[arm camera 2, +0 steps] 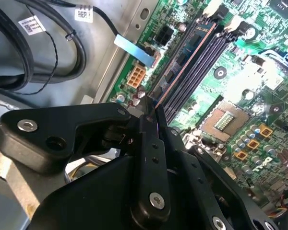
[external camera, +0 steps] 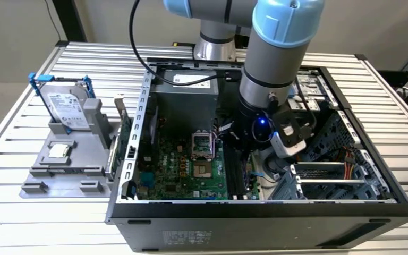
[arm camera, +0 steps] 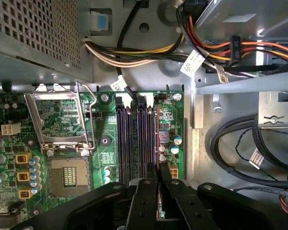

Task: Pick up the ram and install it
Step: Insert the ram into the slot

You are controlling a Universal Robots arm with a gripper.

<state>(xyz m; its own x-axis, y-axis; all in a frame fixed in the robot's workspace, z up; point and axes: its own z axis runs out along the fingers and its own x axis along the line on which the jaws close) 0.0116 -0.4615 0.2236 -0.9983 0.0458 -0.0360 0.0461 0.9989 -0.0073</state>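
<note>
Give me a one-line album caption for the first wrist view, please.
Gripper shut on the ram, holding it at the outermost of the motherboard's memory slots, beside the empty CPU socket.

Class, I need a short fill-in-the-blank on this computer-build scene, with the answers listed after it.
1. The tool hangs inside the open computer ____, above the motherboard.
2. In the first wrist view, the CPU socket on the motherboard holds ____ chip.
3. In the exterior view, the hard drive stands upright in a ____ bracket, outside the case.
4. In the second wrist view, the thin ram lies along the long black ____ of the motherboard.

Missing words: case; no; blue; slots
</note>
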